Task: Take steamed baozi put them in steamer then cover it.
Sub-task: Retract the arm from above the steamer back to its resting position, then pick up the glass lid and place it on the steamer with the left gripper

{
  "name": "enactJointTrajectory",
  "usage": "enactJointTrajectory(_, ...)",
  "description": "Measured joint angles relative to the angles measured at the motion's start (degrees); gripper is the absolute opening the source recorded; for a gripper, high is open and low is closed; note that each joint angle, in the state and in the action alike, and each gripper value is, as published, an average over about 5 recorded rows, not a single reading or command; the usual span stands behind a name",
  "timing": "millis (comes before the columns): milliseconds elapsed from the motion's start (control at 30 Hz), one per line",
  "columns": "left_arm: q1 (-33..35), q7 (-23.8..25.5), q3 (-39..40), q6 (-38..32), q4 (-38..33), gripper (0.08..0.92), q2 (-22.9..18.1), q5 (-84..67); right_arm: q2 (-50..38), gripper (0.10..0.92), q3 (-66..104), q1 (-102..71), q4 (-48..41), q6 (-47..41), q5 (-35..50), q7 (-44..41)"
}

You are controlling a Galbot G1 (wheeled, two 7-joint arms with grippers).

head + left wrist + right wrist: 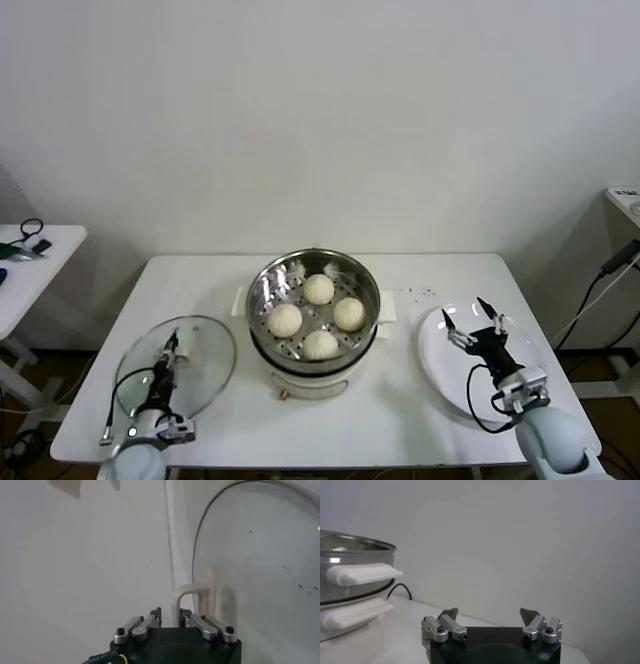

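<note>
The left gripper (170, 345) sits low over the glass lid (200, 365) at the near left of the white table (420, 420). Its jaws stand drawn nearly together around the lid's cream handle (192, 600). In the left wrist view the two fingertips (156, 614) flank the base of that looped handle with only a narrow gap between them; whether they already press on it I cannot tell. The lid lies flat on the table, well left of the steamer (314, 325).

The right gripper (468, 322) hangs over the white plate (440, 365) at the near right, jaws spread wide, holding nothing. The right wrist view shows its two fingers (447, 616) far apart with bare air between them.

The steamer stands in the middle of the table, uncovered. Four baozi (319, 289) rest on the perforated tray inside, arranged in a diamond: one far, one near, one left, one right, close together.

No brand, label or writing can be read on anything.

The head view alone shows the buns in the pot. The right wrist view shows the steamer's white side handles (362, 573) and, unlike the head view, a black cord (400, 589) beside its base. Only the left wrist view shows the shape of the lid's handle.
</note>
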Motion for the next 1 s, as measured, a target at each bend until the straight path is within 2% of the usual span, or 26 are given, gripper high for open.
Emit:
enactJointTrajectory(100, 0.3, 0.0, 0.1, 0.0, -0.4, 0.202, 0.1, -0.5, 0.1, 0.823, -0.1, 0.1, -0.1, 0.1, -0.3, 0.0)
enactJointTrajectory(200, 0.7, 0.1, 0.4, 0.1, -1.0, 0.154, 0.3, -1.2, 0.2, 0.823, -0.1, 0.1, -0.3, 0.2, -0.5, 0.0)
enactJointTrajectory(533, 3.6, 0.9, 0.8, 1.9, -6.5, 0.15, 1.5, -4.8, -0.6, 0.823, -0.6, 1.0, -0.8, 0.3, -0.7, 0.0)
enactJointTrajectory(1000, 13.0, 1.9, 1.1, 12.7, -23.7, 0.15, 4.1, -9.2, -1.9, 0.823, -0.6, 2.3, -2.1, 0.8, -0.6, -0.4)
